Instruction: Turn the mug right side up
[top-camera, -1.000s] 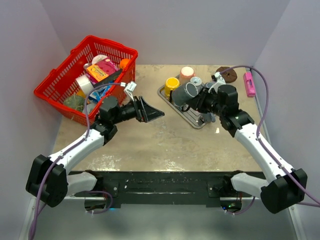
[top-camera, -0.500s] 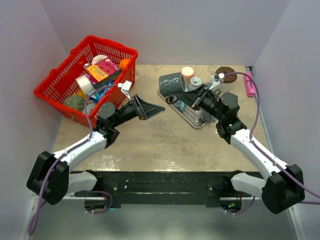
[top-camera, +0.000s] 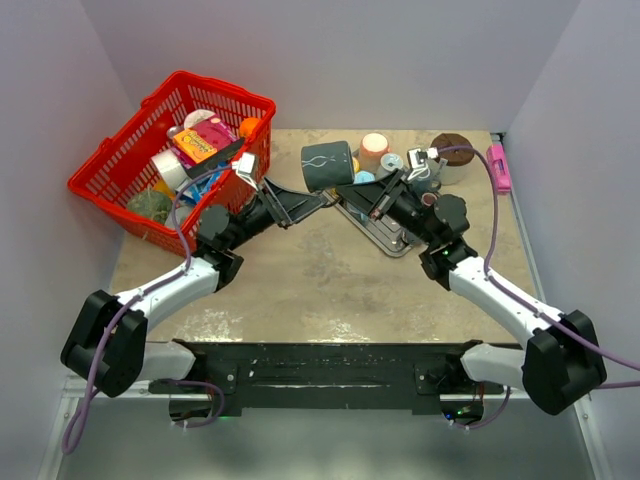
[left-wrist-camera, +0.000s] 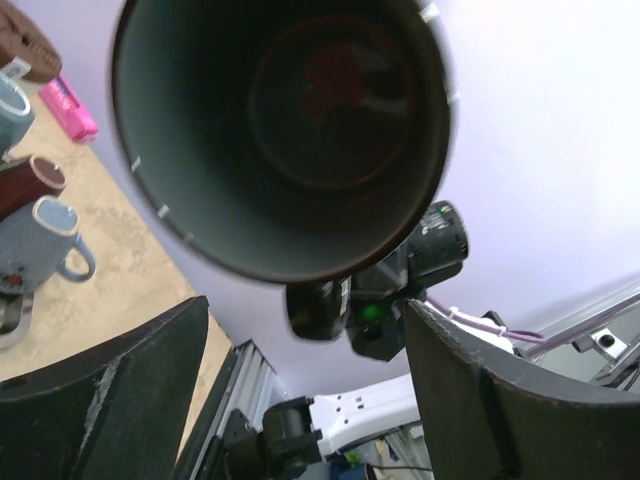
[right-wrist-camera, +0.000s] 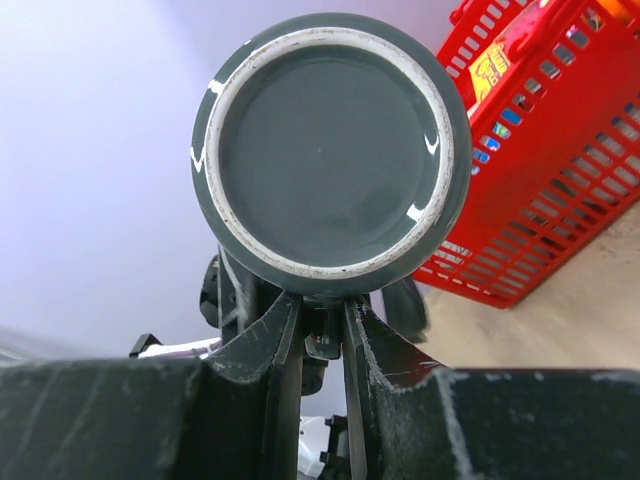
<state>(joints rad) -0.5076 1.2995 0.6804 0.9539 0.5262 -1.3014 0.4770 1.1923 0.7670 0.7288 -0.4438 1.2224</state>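
Two arms: both raised over worktop (top-camera: 320, 290), meeting in the air left of tray (top-camera: 388, 243).
Basket (top-camera: 120, 170): red, far left, not involved.
Mug (top-camera: 328, 166): dark grey, off the worktop, on its side in the air. Mouth faces left wrist camera, base faces right wrist camera.
Right hand (top-camera: 352, 188): clamped on mug, seemingly by the handle.
Left hand (top-camera: 300, 207): fingers wide apart, just beside mug mouth, looks clear of it.
Progress: roughly halfway. Mug is up and sideways; left to do: rotate mouth up, set down.
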